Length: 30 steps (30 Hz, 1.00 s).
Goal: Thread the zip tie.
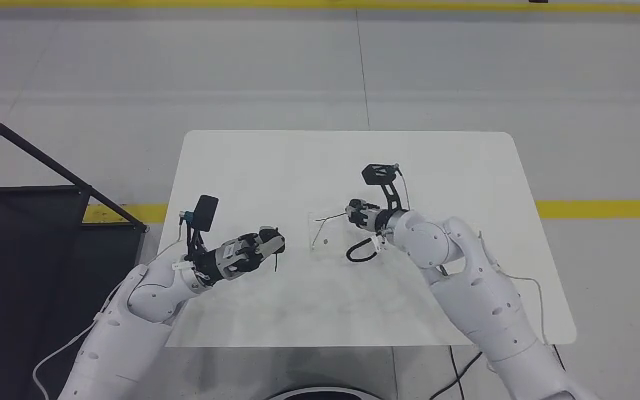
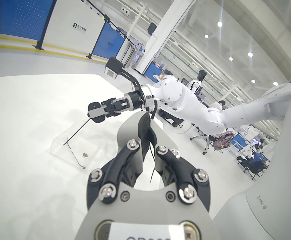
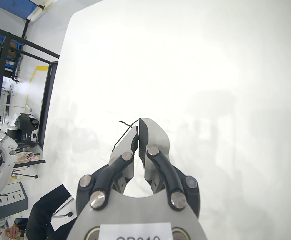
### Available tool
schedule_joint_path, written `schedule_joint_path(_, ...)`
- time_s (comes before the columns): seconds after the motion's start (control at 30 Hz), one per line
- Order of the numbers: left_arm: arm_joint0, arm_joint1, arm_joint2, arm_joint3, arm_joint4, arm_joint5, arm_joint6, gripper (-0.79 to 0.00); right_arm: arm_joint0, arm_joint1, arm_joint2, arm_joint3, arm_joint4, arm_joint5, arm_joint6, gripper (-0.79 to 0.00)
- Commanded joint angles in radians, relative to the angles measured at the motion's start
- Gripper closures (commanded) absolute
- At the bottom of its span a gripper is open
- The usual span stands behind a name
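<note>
A white table (image 1: 440,170) bears a clear tray (image 2: 59,146); a small brown scrap (image 2: 85,155) lies inside it.

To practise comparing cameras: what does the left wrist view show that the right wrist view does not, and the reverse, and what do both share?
Left wrist view: the left gripper shut on a thin black strand, and, plainly, a clear tray holding a grey tie. Right wrist view: a black frame beside the table. Both: the white table, and the right gripper shut on the black zip tie.

Grey floor (image 1: 120,80) with 2 yellow lines (image 1: 590,208); blue panels (image 2: 22,18) (perhaps partitions) under round ceiling lights (image 2: 220,23).
</note>
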Motion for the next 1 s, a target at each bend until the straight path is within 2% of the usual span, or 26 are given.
schedule_joint_path(0.0,0.000,0.000,0.000,0.000,0.000,0.000,0.000,0.000,-0.038,0.006,0.023,-0.045,-0.008,0.009,-0.017,0.000)
schedule_joint_path(0.23,0.000,0.000,0.000,0.000,0.000,0.000,0.000,0.000,-0.200,0.034,0.119,-0.212,-0.028,-0.002,-0.052,0.000)
schedule_joint_path(0.4,0.000,0.000,-0.002,-0.002,0.003,0.005,0.004,0.000,-0.304,0.049,0.198,-0.293,0.030,-0.026,-0.056,0.000)
schedule_joint_path(0.47,0.004,-0.005,-0.006,-0.016,0.055,0.038,0.047,0.000,-0.326,0.053,0.220,-0.301,0.061,-0.052,-0.053,0.000)
schedule_joint_path(0.7,0.021,-0.037,-0.023,-0.006,0.317,0.090,0.380,0.000,-0.376,0.060,0.282,-0.288,0.176,-0.163,-0.063,0.000)
schedule_joint_path(0.97,0.015,-0.076,0.030,0.056,0.736,0.132,0.761,0.000,-0.429,0.067,0.330,-0.284,0.289,-0.281,-0.082,0.000)
